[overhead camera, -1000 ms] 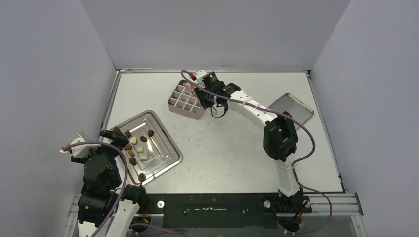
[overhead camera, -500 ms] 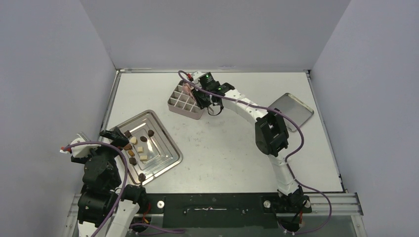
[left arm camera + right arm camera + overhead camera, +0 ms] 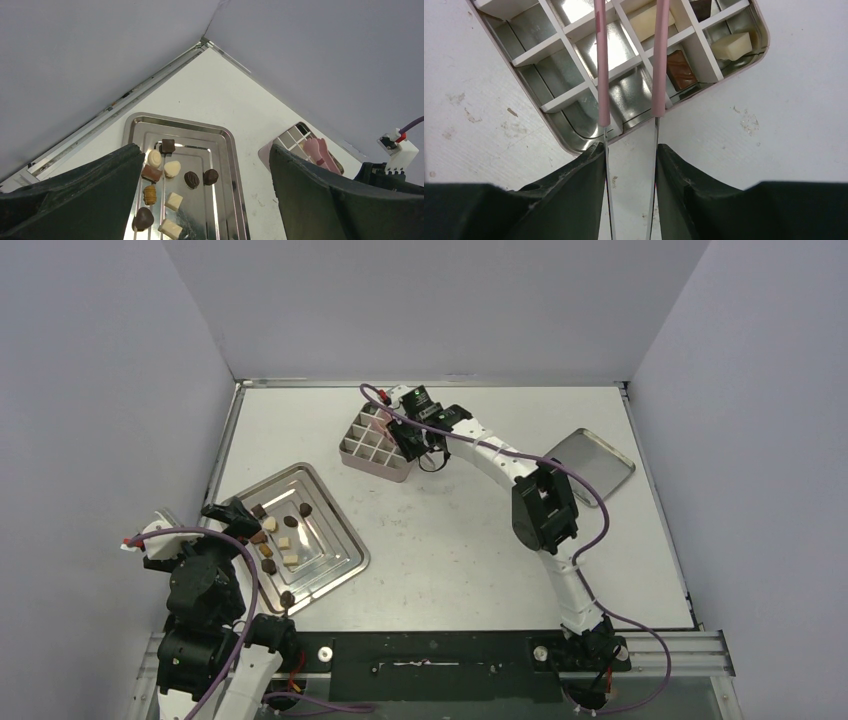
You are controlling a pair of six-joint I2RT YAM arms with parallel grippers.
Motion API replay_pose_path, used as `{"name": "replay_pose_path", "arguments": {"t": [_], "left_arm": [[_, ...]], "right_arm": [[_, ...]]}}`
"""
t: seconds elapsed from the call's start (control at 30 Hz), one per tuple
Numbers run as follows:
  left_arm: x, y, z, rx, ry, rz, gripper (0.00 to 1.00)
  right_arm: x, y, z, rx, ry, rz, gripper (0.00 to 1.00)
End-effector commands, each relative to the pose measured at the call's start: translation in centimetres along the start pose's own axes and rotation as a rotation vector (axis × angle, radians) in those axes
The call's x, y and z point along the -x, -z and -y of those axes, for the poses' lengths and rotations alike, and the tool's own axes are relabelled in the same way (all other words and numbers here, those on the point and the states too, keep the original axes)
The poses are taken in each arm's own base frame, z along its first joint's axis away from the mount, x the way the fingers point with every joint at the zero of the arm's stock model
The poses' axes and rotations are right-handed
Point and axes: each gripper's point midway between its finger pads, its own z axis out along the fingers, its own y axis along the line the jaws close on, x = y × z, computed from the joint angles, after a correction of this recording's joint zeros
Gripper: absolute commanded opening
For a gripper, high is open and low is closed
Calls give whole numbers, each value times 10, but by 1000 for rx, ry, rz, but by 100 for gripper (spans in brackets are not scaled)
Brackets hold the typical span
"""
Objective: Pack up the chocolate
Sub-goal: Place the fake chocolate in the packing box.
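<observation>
- The left tool (image 3: 205, 150) is released: its two black fingers stand wide apart with nothing between them, and it hangs above the near end of the tray.
- The right tool (image 3: 630, 150) is clenched on a pair of slim metal tweezers with pink sleeves (image 3: 600, 75). Each steel leg lies against the inner face of one black finger, and the two legs stand apart.
- The tweezers reach out over the square pinkish metal tin with white grid dividers (image 3: 372, 464). Their tips run out of the right wrist view, so it cannot be told whether they pinch anything.
- Most of the small bite-size chocolate pieces, dark brown, tan and cream-white (image 3: 191, 179), lie loose on the silver stepped metal tray (image 3: 185, 122) at the near left of the white counter (image 3: 470, 540).
- Ten pieces can be counted there in the left wrist view. Some are round and some cube-like, and most lie apart from one another.
- Four more pieces sit in separate cells of the tin, clustered at one corner: a dark one, a cream-white block, a glossy brown one, and a pale one partly hidden behind a tweezer leg.
- The tin stands at the far middle of the counter, well apart from the tray.
- A flat grey metal square plate (image 3: 592, 462) lies at the far right of the counter, beyond the right arm's elbow.
</observation>
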Motion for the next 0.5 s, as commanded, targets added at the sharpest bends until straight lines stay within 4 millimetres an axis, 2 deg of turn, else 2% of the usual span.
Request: {"name": "replay_pose_path", "arguments": {"t": [0.0, 0.23, 0.37, 0.47], "left_arm": [[18, 4, 3, -14, 35, 47, 96], [15, 2, 5, -17, 26, 35, 97], [15, 2, 7, -26, 27, 33, 97], [14, 4, 8, -41, 21, 27, 97]], "right_arm": [[49, 62, -4, -22, 42, 135, 37], [47, 88, -44, 24, 102, 156, 37], [43, 96, -84, 66, 153, 163, 37], [35, 94, -113, 110, 184, 151, 37]]}}
